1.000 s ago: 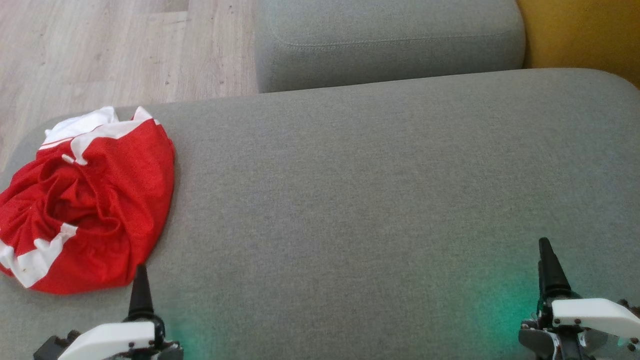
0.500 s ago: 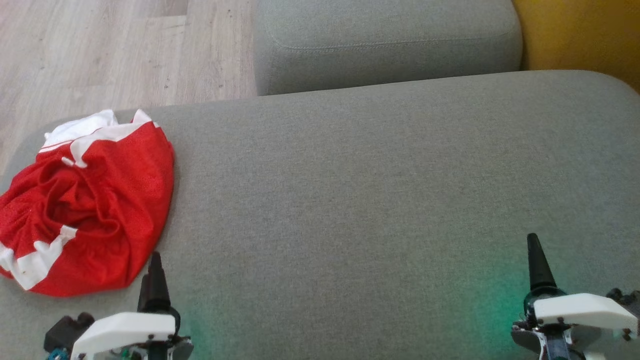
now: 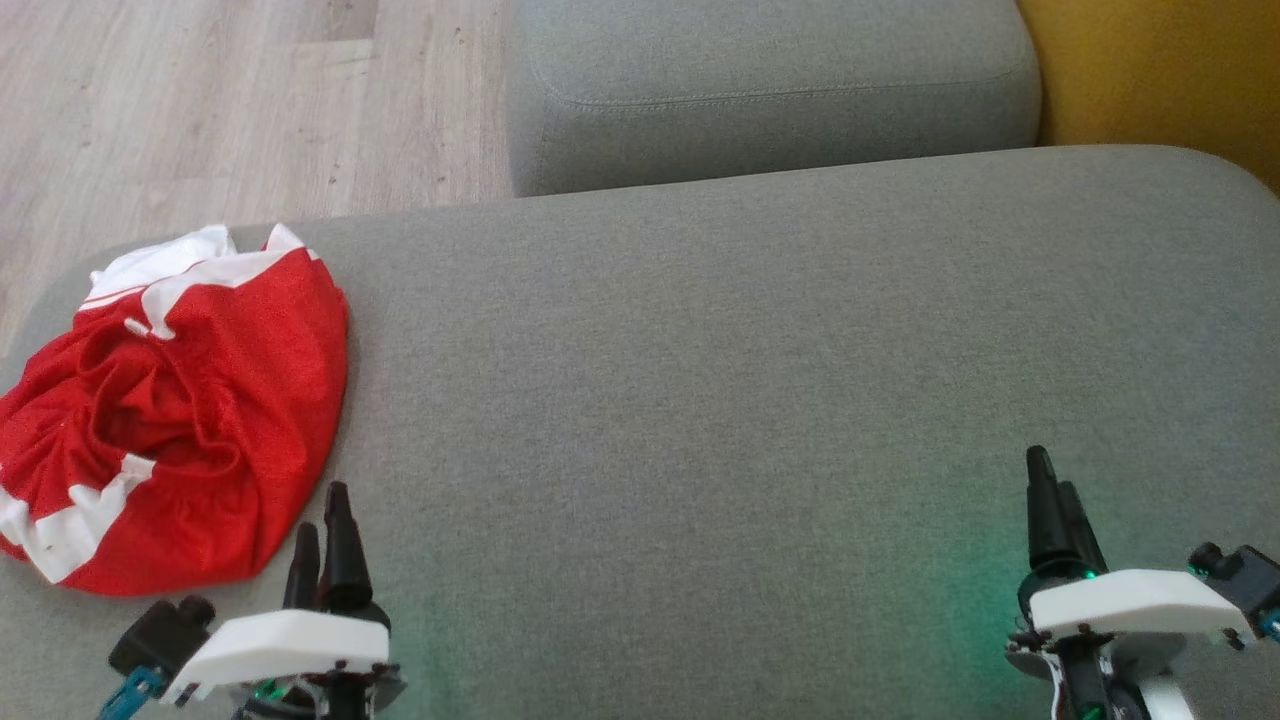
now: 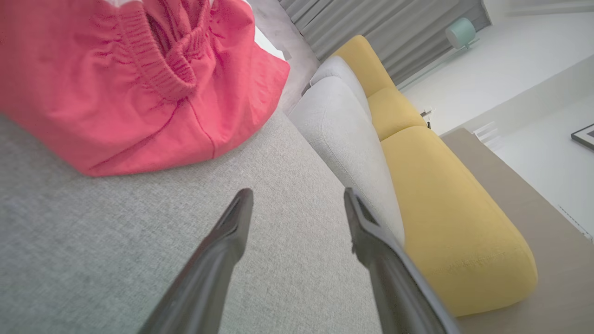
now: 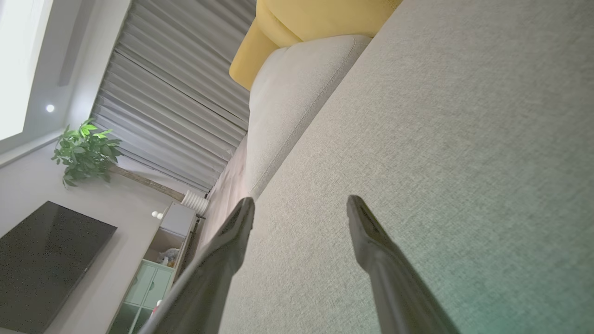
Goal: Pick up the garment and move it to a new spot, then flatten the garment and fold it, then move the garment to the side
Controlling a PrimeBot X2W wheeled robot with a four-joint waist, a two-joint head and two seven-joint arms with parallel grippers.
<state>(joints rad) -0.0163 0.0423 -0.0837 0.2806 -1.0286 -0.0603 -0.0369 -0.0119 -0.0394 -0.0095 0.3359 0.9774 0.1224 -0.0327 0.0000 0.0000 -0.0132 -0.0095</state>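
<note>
A crumpled red mesh sports jersey with white sleeve bands (image 3: pixel 170 420) lies heaped at nine o'clock on a wide grey fabric seat cushion (image 3: pixel 700 400), near the cushion's left edge. Just beside its lower hem, at seven o'clock, the left gripper (image 3: pixel 322 512) hovers with its two dark fingers spread apart, holding nothing; its wrist view shows the jersey close ahead of the tips. At five o'clock, well apart from the jersey, the right gripper (image 3: pixel 1052 475) is likewise spread and empty. A smaller grey cushion (image 3: pixel 770 90) sits at twelve o'clock, a yellow cushion (image 3: pixel 1150 70) at one, and pale wooden flooring (image 3: pixel 200 100) at eleven.
</note>
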